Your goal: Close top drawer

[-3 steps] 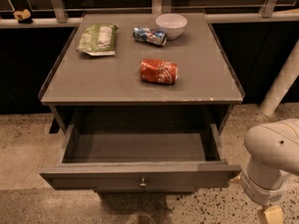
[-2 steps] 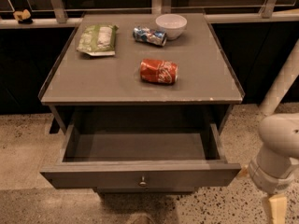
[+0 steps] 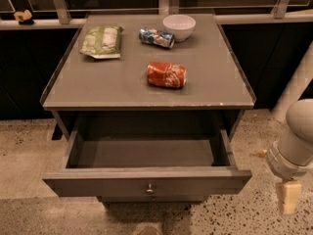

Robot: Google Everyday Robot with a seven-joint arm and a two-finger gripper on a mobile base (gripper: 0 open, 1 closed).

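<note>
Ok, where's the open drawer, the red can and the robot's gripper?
top drawer (image 3: 98, 181): camera view, its front panel.
red can (image 3: 167, 75): camera view, middle of its side.
gripper (image 3: 288, 202): camera view, pale tip, lower right of the drawer.

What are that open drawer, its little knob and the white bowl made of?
The top drawer looks like grey-painted wood: matte, with thick board sides. Its knob seems metal: small, with a dull shine. The bowl looks like glazed ceramic or plastic, smooth and white. The end effector hangs low to the drawer's right.

Pincer (image 3: 288, 198) low at far right
</note>
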